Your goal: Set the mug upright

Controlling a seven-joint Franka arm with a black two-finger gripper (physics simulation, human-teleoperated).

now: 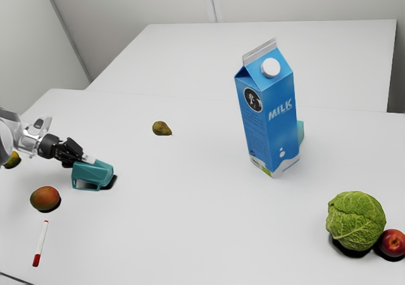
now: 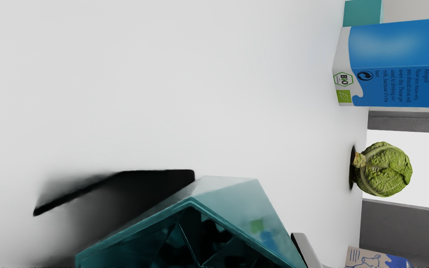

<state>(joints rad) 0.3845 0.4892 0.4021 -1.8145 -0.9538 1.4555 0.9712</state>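
Gripper (image 1: 79,157): 1, black, at the mug's mouth end; whether it is released or clenched on the mug, cannot tell.

Mug (image 1: 93,173): 1, teal, angular, glossy. Tipped on its side, not upright; mouth toward the gripper, base toward the exterior view's right. Handle on the side nearer the exterior camera. Dark shadow beside it. The wrist view looks into its dark interior.

Mango (image 1: 45,198): 1, red and green, near the mug.

Marker (image 1: 41,240): 1, white with red ends, lying near the mango, nearer the exterior camera.

Fruit (image 1: 12,160): 1, yellowish, at the exterior view's left edge, partly hidden by the arm.

Pear (image 1: 162,128): 1, greenish brown, lying between mug and carton, farther back than the mug.

Carton (image 1: 269,111): 1, blue, marked "MILK", white cap, upright, well apart from the mug.

Teal object (image 1: 300,133): 1, mostly hidden behind the carton.

Cabbage (image 1: 355,220): 1, green, toward the exterior view's right.

Apple (image 1: 393,242): 1, red, just beside the cabbage.

Box (image 2: 376,258): 1, printed with a cow drawing, partly cut off in the wrist view.

Table (image 1: 190,215): 1, white, under mango, marker, pear and carton.
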